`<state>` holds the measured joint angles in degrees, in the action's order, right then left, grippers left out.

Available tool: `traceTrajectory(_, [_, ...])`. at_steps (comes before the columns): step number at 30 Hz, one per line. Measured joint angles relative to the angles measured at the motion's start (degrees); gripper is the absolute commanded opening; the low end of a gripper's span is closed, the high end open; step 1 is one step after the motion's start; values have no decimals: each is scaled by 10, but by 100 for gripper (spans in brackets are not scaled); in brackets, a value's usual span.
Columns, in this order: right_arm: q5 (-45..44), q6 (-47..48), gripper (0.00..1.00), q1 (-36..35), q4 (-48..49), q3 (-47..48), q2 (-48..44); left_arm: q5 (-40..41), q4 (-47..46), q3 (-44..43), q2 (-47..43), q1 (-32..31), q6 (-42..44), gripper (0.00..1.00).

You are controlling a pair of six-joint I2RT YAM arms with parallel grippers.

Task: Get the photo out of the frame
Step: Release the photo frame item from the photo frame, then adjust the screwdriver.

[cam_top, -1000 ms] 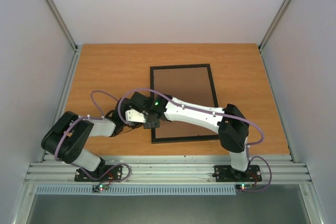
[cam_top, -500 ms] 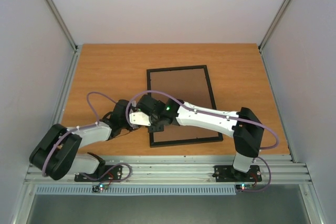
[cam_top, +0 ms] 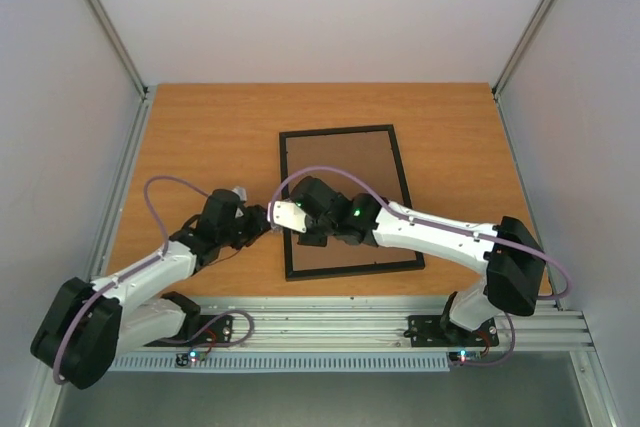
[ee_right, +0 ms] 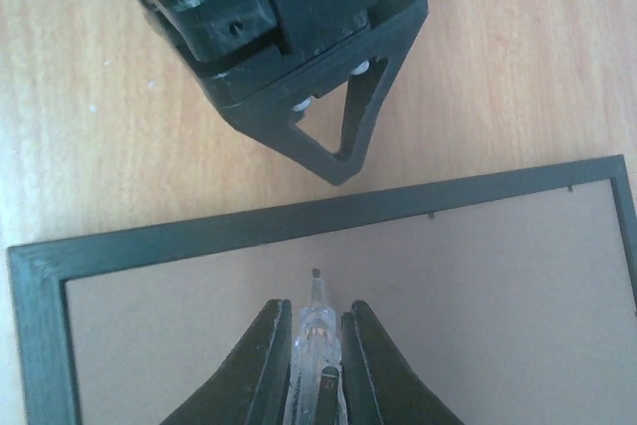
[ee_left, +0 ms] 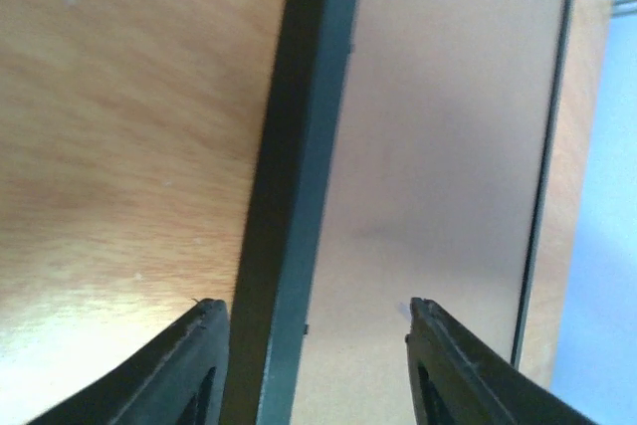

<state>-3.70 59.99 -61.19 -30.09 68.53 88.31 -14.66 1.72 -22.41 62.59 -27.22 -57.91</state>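
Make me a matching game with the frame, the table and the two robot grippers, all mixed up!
1 frame
2 left gripper
3 right gripper
4 table

A shut on a clear tool
B orange wood
C black rim, lying flat
D open, at the frame's edge

Pairs: 1-C, 2-D, 3-A, 4-B

L hand point(ee_left: 316, 308) spread, R hand point(ee_right: 317, 314) closed.
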Motion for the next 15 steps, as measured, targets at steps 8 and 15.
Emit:
traceTrajectory(8, [-42, -59, 1, 0, 171, -99, -16, -16, -58, 1, -63, 0, -90, 66])
traceTrajectory(15, [-52, -104, 1, 0, 309, -165, -44, -22, -122, 5, -59, 0, -166, 65])
